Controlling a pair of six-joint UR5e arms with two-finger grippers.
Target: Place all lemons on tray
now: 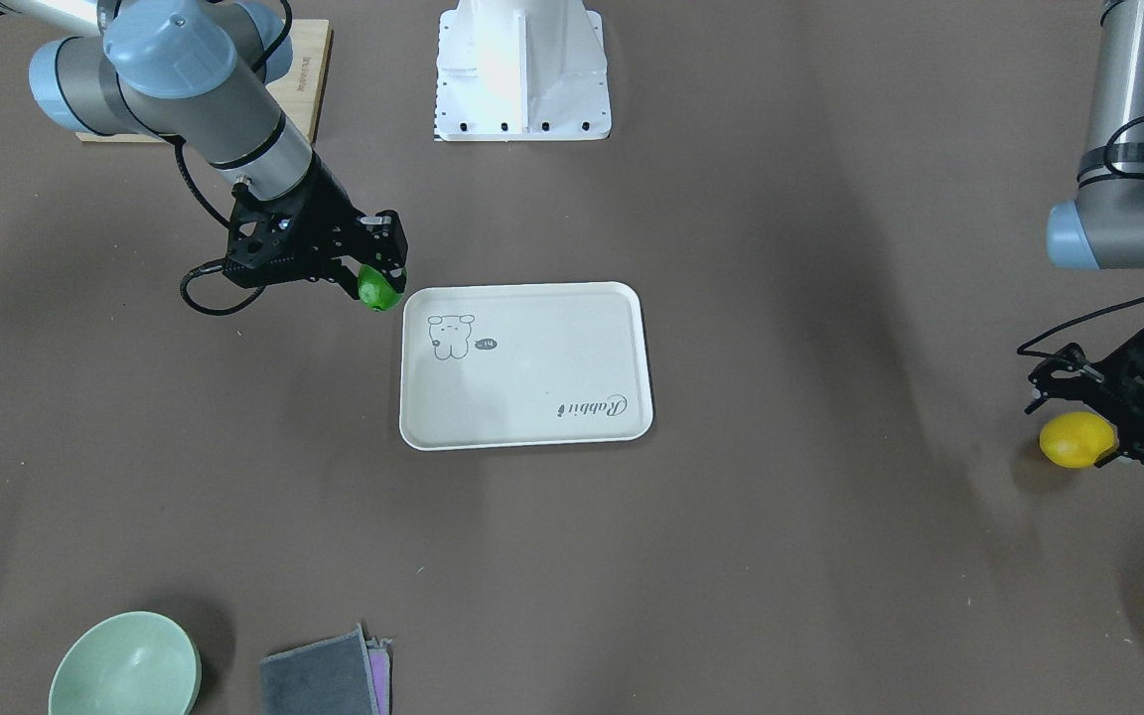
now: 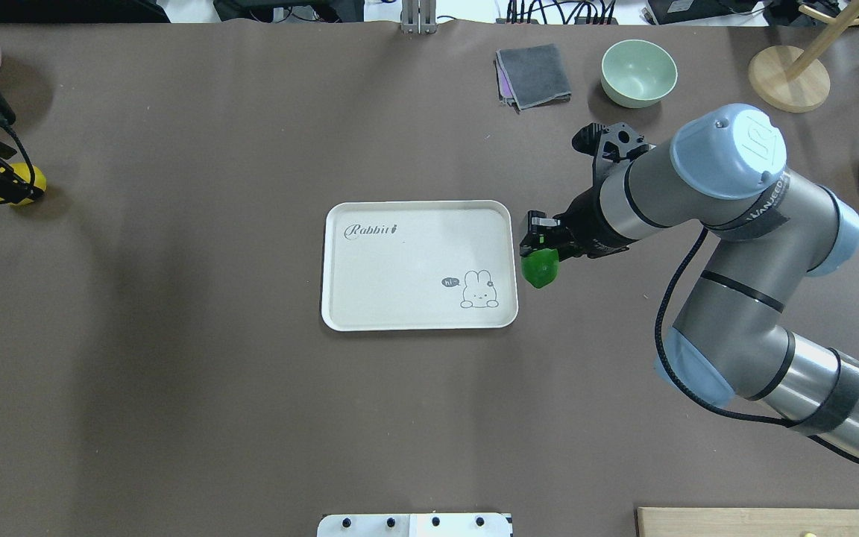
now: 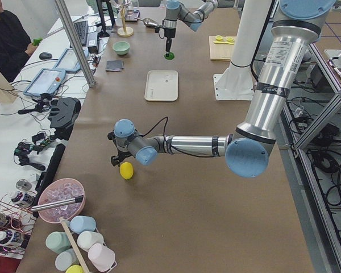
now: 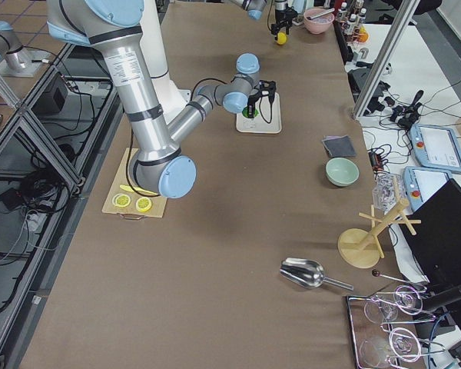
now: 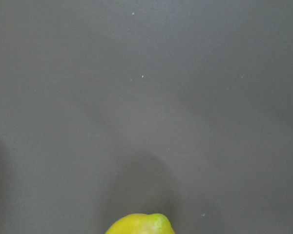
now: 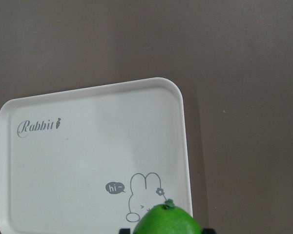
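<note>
Right jaws tight around green lemon [image 1: 378, 290]

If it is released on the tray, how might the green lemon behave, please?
The green lemon looks oval and glossy, so it may roll on the smooth tray, though the raised rim should probably stop it. It seems firm: the right gripper leaves no visible dent.
</note>
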